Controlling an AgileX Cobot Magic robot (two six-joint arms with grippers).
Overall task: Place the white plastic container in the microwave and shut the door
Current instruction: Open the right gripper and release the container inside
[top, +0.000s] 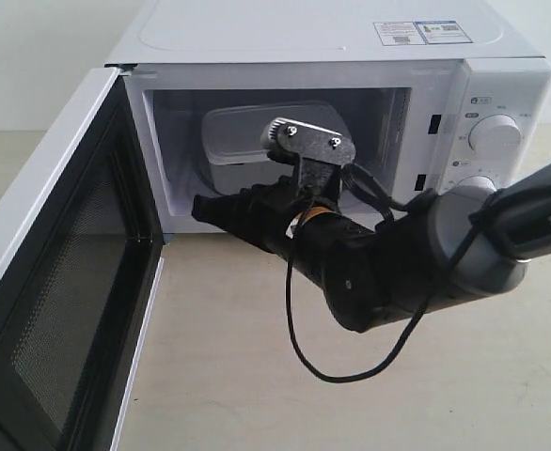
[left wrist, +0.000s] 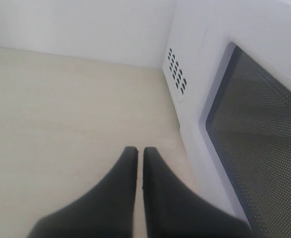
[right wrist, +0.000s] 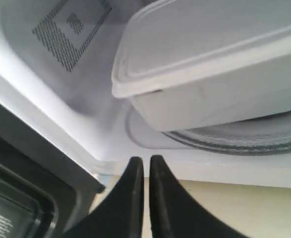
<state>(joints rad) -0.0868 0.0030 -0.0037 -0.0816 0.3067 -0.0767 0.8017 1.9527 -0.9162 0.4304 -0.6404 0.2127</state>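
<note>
The white plastic container (top: 247,141) sits inside the microwave (top: 351,42), on the glass turntable (right wrist: 235,138). In the right wrist view the container (right wrist: 210,69) is lidded and nothing touches it. The door (top: 59,282) stands wide open to the left, its black mesh inner face showing. My right gripper (top: 200,209) is shut and empty, just outside the cavity's front sill near the hinge-side corner; its tips (right wrist: 146,159) are short of the sill. My left gripper (left wrist: 136,149) is shut and empty over the tabletop, beside the door's dark window (left wrist: 264,148). It is out of the exterior view.
Two round knobs (top: 495,134) sit on the control panel at the right. A black cable (top: 299,348) hangs in a loop from my right arm over the beige tabletop (top: 238,376). Vent holes (left wrist: 177,77) mark the microwave's side wall.
</note>
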